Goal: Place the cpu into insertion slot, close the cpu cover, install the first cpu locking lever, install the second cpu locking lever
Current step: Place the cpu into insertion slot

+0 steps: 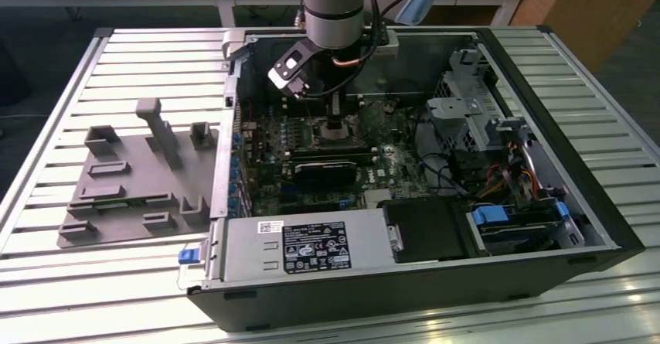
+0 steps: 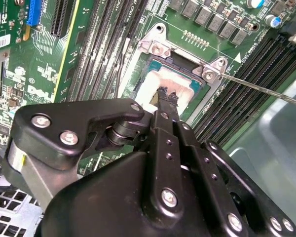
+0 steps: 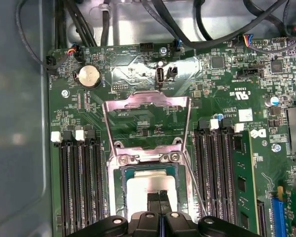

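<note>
Cpu [image 3: 143, 190] lies flat in the insertion slot [image 3: 113, 197] on the motherboard [image 3: 89, 128]. Your gripper [image 3: 159, 201] stands right over its silvery top, the two fingertips pressed together with nothing visibly pinched between them; you cannot tell whether they touch the chip. The cpu cover [image 3: 145, 100] is swung open on its hinge, back from the chip, and in the second wrist view a thin locking lever [image 2: 259, 89] sticks out sideways from the slot's corner, across the memory slots [image 2: 256, 69].
</note>
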Robot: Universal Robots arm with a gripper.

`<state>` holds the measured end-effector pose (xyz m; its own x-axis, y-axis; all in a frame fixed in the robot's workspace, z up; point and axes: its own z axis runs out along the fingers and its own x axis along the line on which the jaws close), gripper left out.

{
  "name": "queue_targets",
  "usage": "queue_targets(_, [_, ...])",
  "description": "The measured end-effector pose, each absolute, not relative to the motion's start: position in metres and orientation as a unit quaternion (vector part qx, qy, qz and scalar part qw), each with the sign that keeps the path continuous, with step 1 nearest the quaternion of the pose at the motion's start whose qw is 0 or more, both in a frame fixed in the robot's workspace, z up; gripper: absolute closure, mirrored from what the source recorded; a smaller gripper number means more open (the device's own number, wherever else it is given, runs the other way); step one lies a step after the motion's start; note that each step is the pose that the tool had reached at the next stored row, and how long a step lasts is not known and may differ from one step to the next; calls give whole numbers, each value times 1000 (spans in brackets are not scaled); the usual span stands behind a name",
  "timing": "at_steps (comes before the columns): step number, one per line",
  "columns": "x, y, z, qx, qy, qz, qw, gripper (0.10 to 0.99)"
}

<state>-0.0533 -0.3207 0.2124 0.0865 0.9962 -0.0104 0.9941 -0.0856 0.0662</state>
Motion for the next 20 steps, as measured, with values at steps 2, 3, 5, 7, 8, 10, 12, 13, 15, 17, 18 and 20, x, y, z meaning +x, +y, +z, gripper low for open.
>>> queue_targets(2, [-53, -320, 212, 737, 675, 19, 28, 984])
queue_targets(3, [-53, -320, 212, 737, 675, 19, 28, 984])
queue_targets(5, [-52, -320, 211, 737, 675, 19, 28, 984])
queue_targets(7, [-52, -319, 211, 737, 675, 19, 28, 984])
queue_targets(8, [-52, -319, 211, 738, 674, 19, 28, 984])
queue_targets(10, [-52, -319, 211, 738, 674, 19, 28, 984])
queue_targets(12, [-52, -319, 211, 738, 674, 19, 28, 984])
queue_targets(13, [-52, -319, 211, 738, 674, 19, 28, 984])
queue_targets(15, [-52, -319, 212, 738, 674, 18, 28, 984])
queue_targets(17, [-52, -319, 214, 738, 674, 19, 28, 984])
queue_targets(18, [-52, -319, 215, 738, 674, 19, 28, 984])
queue_targets(20, [-52, -319, 218, 738, 674, 19, 28, 984])
